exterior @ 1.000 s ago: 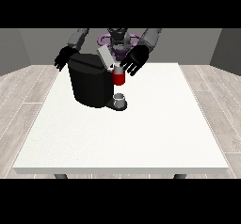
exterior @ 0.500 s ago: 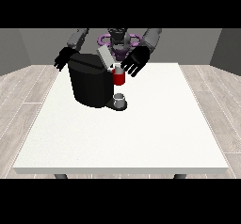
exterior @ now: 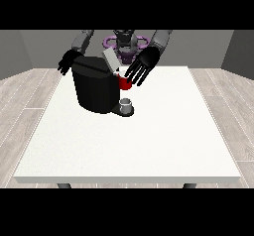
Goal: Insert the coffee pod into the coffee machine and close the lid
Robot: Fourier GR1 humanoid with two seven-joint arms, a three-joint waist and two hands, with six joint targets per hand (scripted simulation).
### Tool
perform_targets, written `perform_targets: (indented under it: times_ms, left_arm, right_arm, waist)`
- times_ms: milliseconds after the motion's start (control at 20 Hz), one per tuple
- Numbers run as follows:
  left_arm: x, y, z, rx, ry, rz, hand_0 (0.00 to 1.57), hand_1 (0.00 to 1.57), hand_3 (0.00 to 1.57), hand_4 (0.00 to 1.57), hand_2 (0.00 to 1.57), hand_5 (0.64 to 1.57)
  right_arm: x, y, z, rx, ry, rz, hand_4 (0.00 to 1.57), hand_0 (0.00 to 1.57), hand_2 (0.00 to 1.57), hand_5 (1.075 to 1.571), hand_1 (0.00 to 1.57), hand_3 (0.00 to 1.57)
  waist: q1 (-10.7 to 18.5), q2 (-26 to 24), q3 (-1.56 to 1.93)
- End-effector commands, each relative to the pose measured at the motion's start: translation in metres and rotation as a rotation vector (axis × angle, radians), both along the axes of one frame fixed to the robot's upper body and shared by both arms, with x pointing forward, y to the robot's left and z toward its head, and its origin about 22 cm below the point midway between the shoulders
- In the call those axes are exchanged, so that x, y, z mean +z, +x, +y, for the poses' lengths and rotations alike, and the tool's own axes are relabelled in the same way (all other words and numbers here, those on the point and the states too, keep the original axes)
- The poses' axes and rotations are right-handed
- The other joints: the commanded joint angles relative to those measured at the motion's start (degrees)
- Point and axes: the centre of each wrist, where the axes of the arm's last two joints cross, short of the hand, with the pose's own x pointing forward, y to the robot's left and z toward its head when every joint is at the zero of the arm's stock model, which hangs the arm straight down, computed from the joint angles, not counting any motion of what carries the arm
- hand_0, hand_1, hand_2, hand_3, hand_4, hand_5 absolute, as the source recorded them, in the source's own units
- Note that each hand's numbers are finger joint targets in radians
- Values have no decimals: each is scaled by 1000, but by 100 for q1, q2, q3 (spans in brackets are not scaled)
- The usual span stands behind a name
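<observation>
White desk (exterior: 149, 146) carries black coffee machine (exterior: 96, 88) near its far edge, lid (exterior: 110, 60) tilted up; grey cup (exterior: 126, 102) at the machine's base. Hand at view's right (exterior: 145, 64): fingers spread over a red thing at the machine (exterior: 124, 84). Hand at view's left (exterior: 67, 62): fingers relaxed, behind the machine.

Matt, perhaps plastic, black coffee machine (exterior: 95, 88)

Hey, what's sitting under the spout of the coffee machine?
A small grey thing stands on the coffee machine's drip base, below a red thing at the machine. It is a cup, not the pod.
</observation>
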Motion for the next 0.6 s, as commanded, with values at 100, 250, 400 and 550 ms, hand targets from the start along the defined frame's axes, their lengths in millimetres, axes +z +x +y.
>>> perform_targets:
  times_ms: [100, 250, 400, 550]
  left_arm:
    - [-4, -1, 4, -7, 35, 6, 0, 0, 0, 0, 0, 1571]
    - [-15, 1, -20, -11, 31, 52, 0, 0, 0, 0, 0, 1571]
    - [-14, -2, 6, -26, 22, 81, 0, 0, 0, 0, 0, 1571]
    - [-5, -3, 13, 3, 19, 46, 0, 0, 0, 0, 0, 1571]
  right_arm:
    - [-3, 1, -9, -30, 1, 11, 435, 0, 0, 1571, 0, 0]
    - [-16, -3, -15, -40, -5, 74, 360, 0, 0, 1571, 0, 0]
    - [-20, -8, -12, -57, 8, 105, 344, 0, 0, 1571, 0, 0]
    - [-24, -10, -15, -42, -2, 79, 378, 0, 0, 1571, 0, 0]
  waist:
    - [90, -4, -6]
    - [164, -355, -5]
    - [286, -506, -7]
    - [221, -390, -6]
